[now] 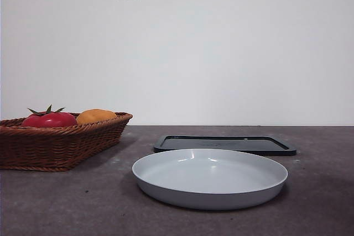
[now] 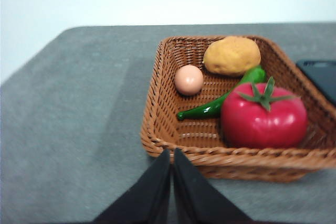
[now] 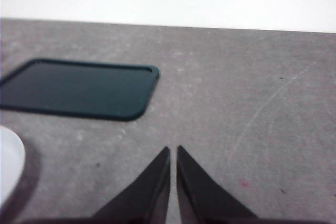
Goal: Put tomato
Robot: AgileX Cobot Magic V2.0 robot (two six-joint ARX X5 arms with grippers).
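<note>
The tomato (image 2: 264,117), glossy deep red with a green spiky stem, lies in a brown wicker basket (image 2: 157,103); in the front view the tomato (image 1: 50,119) peeks over the rim of the basket (image 1: 55,147) at the left. My left gripper (image 2: 172,153) is shut, hanging above the table just outside the basket's near rim, apart from the tomato. My right gripper (image 3: 173,150) is shut over bare table, away from the basket. Neither gripper shows in the front view.
Sharing the basket are an orange-yellow fruit (image 2: 232,54), a small pale pink egg (image 2: 188,79) and a green pepper (image 2: 220,103). A grey round plate (image 1: 210,178) sits mid-table, a flat dark tray (image 1: 224,144) behind it, tray (image 3: 79,88) also near my right gripper.
</note>
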